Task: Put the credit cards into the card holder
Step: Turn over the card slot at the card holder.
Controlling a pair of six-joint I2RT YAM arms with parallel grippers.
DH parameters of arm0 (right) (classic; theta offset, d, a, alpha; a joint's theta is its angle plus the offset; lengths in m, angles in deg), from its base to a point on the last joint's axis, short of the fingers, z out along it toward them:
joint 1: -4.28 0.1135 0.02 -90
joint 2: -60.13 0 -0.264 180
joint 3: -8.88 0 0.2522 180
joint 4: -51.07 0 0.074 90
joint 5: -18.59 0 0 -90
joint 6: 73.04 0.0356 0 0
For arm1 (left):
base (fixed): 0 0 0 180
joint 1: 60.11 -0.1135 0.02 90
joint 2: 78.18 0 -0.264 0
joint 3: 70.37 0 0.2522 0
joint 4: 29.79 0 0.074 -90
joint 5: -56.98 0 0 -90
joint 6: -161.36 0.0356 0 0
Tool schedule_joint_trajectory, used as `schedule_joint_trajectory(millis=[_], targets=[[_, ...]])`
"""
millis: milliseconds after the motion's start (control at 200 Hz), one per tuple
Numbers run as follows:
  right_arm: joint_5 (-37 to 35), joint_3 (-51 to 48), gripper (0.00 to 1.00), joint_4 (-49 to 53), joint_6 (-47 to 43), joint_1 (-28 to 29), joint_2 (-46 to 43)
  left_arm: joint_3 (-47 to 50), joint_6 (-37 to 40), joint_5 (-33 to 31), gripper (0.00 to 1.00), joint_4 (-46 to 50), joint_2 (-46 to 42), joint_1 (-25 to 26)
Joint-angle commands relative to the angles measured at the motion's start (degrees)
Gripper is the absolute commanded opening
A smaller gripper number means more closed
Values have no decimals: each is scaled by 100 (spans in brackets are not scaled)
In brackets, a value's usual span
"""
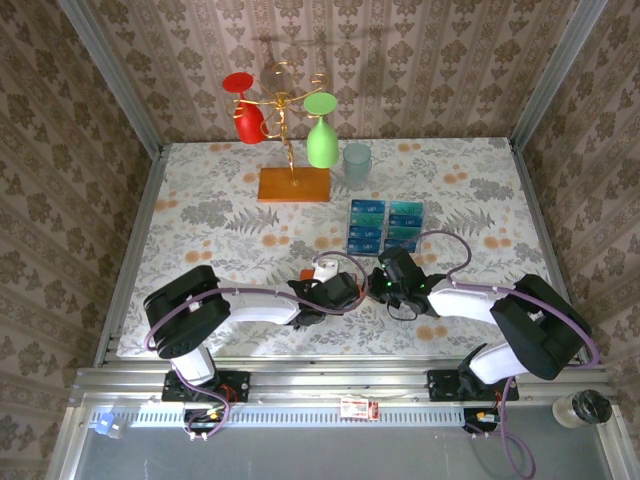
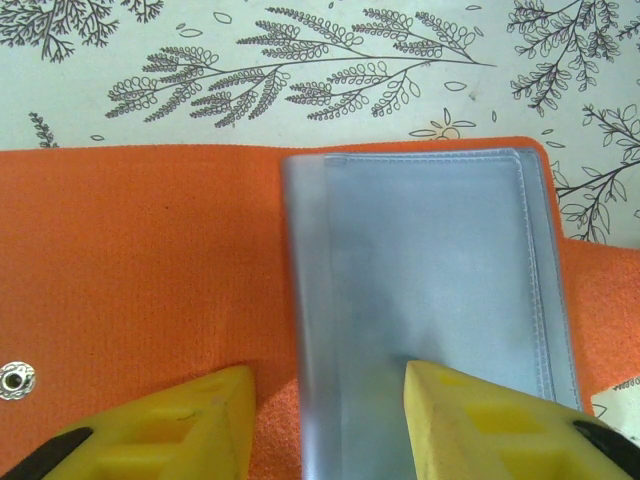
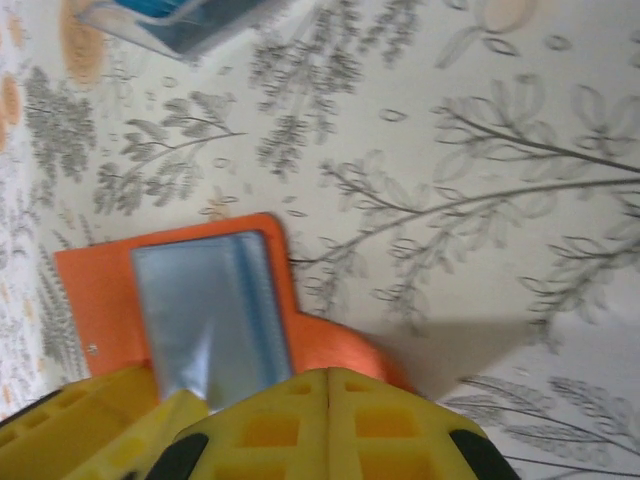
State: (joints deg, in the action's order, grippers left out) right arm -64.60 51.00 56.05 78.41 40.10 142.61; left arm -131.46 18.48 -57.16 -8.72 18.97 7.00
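Left wrist: the card holder [image 2: 150, 270] lies open and flat on the bench [image 2: 300, 60], orange inside up, long axis across the frame. Its left end and near edge are cut off. A grey-blue pocket [image 2: 430, 260] sits on the holder's right half, long axis up the frame, with its lower end hidden behind a finger. There's a snap stud [image 2: 15, 379] at the holder's far left. On the left gripper [image 2: 328, 385] the jaws are parted and straddle the pocket's left edge: one finger [image 2: 190, 420] over bare orange, the other over the pocket. Nothing is clamped between them. Can't tell if the tips touch the holder.

Right wrist: blurry. The holder sits ahead and left of the right gripper [image 3: 328, 390], whose jaws are clenched tight. The holder's nearest orange edge curls up toward the tips. Can't tell if it's pinched, because the tips hide it. The left gripper's yellow fingers cover the holder's lower-left corner. The credit cards [image 3: 170, 15] are beyond the holder, cropped by the top edge.

Top: both wrists meet over the holder and hide nearly all of it. The cards lie in two columns beyond and right of the holder, well apart from it, long axes across the view.
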Motion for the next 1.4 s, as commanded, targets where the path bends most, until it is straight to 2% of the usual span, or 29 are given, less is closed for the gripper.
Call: schedule_joint_trajectory(millis=[0,435,700,990,1215,1395], targets=[[-246,-237,0,43,-11,-39,-113,-16,-64,59,44,271,106,48],[-302,-594,0,-123,73,-84,-223,14,-68,89,45,210,-338,-55],[-260,-616,0,-189,99,-83,-102,455,-266,301,44,-128,-784,-276],[-129,-543,0,-241,96,-83,-64,758,-289,240,45,-377,-575,-270],[123,-229,0,-19,-249,-83,-232,720,-85,112,45,-400,-538,-190],[202,329,0,662,-863,-39,-516,604,58,51,44,-278,-532,-146]])
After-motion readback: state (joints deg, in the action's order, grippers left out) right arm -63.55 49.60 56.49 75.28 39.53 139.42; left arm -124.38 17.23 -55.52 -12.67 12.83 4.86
